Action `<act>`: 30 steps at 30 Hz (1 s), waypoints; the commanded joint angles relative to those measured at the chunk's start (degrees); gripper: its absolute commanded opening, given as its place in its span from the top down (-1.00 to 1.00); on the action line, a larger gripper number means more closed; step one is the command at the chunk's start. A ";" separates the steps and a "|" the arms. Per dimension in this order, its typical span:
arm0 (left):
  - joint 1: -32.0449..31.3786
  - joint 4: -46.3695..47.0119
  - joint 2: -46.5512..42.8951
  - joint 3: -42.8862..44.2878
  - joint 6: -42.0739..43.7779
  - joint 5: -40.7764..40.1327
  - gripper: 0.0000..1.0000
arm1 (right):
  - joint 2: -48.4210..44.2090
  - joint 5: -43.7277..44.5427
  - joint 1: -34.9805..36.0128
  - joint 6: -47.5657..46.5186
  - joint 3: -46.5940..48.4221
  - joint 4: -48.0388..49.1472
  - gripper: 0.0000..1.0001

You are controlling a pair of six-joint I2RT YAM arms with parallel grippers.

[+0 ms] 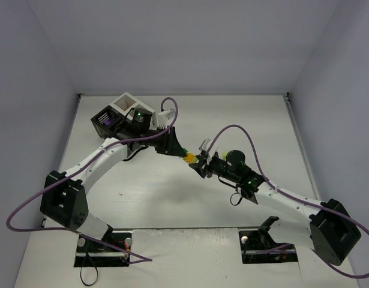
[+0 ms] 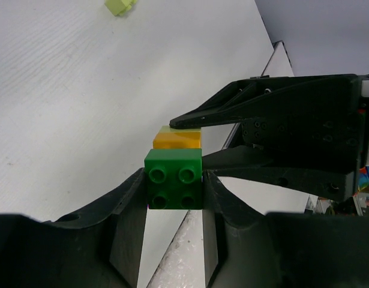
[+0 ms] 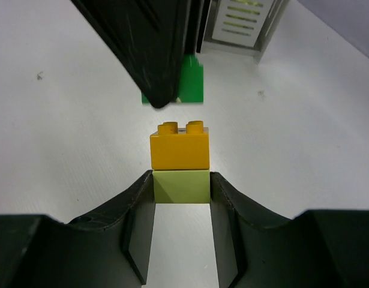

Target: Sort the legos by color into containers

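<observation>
- I found the left gripper (image 2: 173, 198) closed down to brick width on the green brick (image 2: 172, 171), fingers on two opposite side walls.
- The right gripper (image 3: 181, 191) was closed likewise on the lime brick (image 3: 181, 187), with the orange brick (image 3: 179, 147) pressed onto it and standing clear of the fingers.
- Both grippers met nose to nose above the middle of the table (image 1: 172, 198); none of the three bricks touched it.
- From the right wrist, table showed between the orange studs and the green brick, so I judged those two apart. The left wrist view could not confirm it.
- The bins (image 1: 127, 114) stood at the table's far-left corner, well apart from the held bricks.
- A loose lime brick (image 2: 119, 6) lay on the table beyond the grippers.
- Handling, my judgement: the bricks were light, rigid and smooth-walled. A pinch on flat opposite walls should hold; a pinch on studs or corners could twist out.
- Orange and lime were joined by stud friction only. I would take the orange by its bare side walls and pull straight along the stud axis, since a skewed pull could flick it loose.
</observation>
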 commanded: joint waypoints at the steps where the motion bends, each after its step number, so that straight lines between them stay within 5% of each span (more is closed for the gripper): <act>1: 2.87 1.37 -3.95 3.12 1.65 0.58 0.94 | 1.12 2.77 -0.52 -0.84 1.30 1.05 1.00; 14: 5.94 -0.38 -5.97 3.47 2.44 -4.06 0.94 | 1.91 4.26 -0.44 -0.57 1.74 0.61 1.00; 25: 13.07 -11.10 -10.81 9.26 8.15 -48.95 0.93 | -0.20 4.79 -0.53 0.83 1.04 0.61 1.00; 30: 15.52 -13.04 -4.24 14.88 8.68 -54.52 0.92 | -1.78 4.35 -0.53 1.36 0.07 1.49 1.00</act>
